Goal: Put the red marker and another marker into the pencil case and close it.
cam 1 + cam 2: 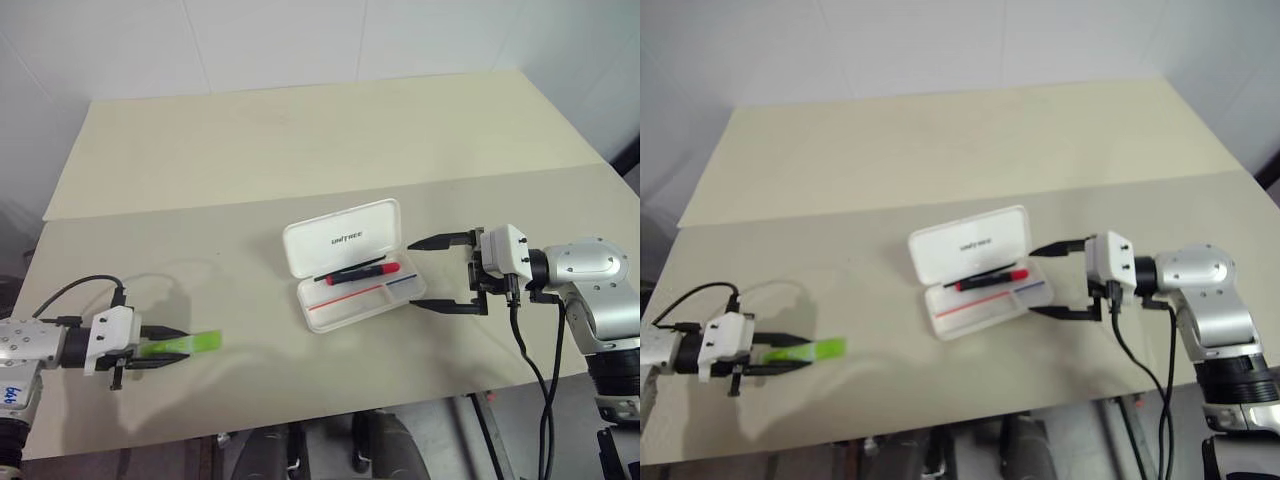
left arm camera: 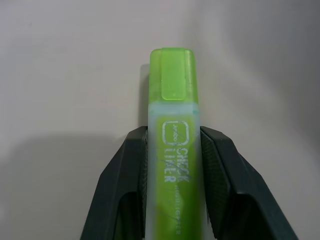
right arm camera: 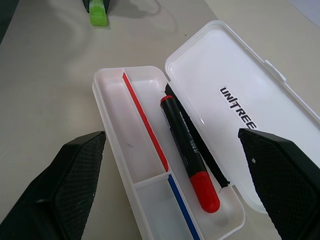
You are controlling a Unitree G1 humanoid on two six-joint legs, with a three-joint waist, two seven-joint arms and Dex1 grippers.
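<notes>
My left pincer point(image 1: 168, 347) is squeezed on the green highlighter point(image 1: 190, 345). In the left wrist view my two black fingers point(image 2: 127, 170) press on both sides of its fat body, and the capped end sticks out in front. I hold it low on the body so the front stays free to go into the case first. It lies flat, low over the tabletop point(image 1: 300, 150), far off on my left side, well apart from the case. I cannot tell if it has left the tabletop yet.

The white pencil case point(image 1: 345, 305) is open in the middle. Its lid point(image 1: 340, 238) is flipped back flat, so the tray is easy to reach from above. The red marker point(image 1: 362, 273) is already lying in the tray, close to the hinge. A thin red stripe point(image 3: 145, 120) and a thin blue stripe run along the tray's inner walls beside it. That leaves room in the front part of the tray for the highlighter, I think.

My right pincer point(image 1: 440, 272) is wide open and holds nothing. It waits just beside the right end of the case, with both fingers pointing at that end. I think it is there to keep the case from sliding when the highlighter goes in, and to shut the lid after.
</notes>
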